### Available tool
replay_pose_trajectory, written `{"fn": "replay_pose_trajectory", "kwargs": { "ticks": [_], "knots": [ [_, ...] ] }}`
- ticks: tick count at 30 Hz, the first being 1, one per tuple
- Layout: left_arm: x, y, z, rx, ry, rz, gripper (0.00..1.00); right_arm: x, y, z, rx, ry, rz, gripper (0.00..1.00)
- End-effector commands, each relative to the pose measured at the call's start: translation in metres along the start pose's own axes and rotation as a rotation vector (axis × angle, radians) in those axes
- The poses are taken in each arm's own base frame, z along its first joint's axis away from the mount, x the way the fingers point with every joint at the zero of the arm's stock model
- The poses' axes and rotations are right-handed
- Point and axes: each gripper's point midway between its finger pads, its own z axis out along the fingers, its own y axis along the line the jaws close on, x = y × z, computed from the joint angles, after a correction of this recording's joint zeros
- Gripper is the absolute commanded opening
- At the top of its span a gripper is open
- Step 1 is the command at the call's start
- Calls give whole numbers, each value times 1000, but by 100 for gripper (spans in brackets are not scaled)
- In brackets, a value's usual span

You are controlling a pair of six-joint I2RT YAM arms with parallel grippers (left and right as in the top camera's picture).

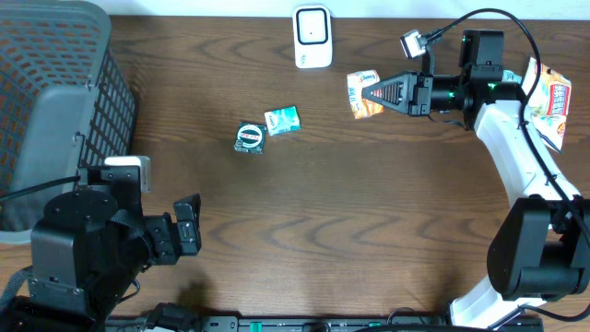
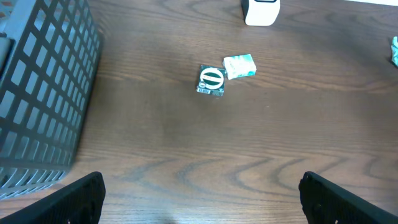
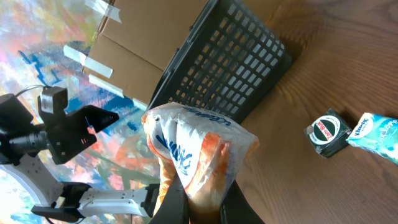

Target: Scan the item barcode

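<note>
1. Right claw [image 1: 371, 93] is shut tight on the snack bag [image 1: 361, 85] and pinches it by one end. The bag hangs above the table [image 1: 369, 231], near the white scanner [image 1: 312, 37] and just to its right.
2. Seen from the right wrist, the bag looks puffy and crinkly. No view shows the striped code, so it is hard to tell which side it is on.
3. A good scan likely needs the code side turned to the front of the scanner. The claw should probably turn the bag slowly and hold it flat, close to the scanner but not bumping it.
4. The pinch needs to be firm. A shiny bag like this could slip out if the wrist turns too fast.
5. A bit farther off, a tissue pack [image 1: 282, 120] and a small green pack [image 1: 250, 137] lie on the table, touching each other. They are well apart from the bag, so they should not get in the way.
6. Another snack bag [image 1: 553, 97] lies at the right edge, on the far side of the right arm.
7. Far away, the left claw [image 1: 189, 226] is wide open and holds nothing. It waits near the bottom left corner. The gray basket [image 1: 55, 92] sits at the far left and plays no part in this step.
</note>
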Motion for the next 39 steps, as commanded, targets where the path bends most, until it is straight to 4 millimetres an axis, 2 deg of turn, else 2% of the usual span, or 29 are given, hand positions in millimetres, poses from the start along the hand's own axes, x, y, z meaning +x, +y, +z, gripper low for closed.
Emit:
{"fn": "replay_pose_trajectory", "kwargs": {
  "ticks": [1,11,23,39],
  "knots": [
    [-2,1,-3,-2,-10,-15,98,0,6,0,-24,2,-5,1],
    [-2,1,-3,-2,-10,-15,98,4,7,11,-27,25,-14,1],
    [-2,1,-3,-2,-10,-15,98,16,16,37,-76,82,-20,1],
    [-2,1,-3,-2,-10,-15,98,18,18,40,-87,91,-13,1]
  ]
}}
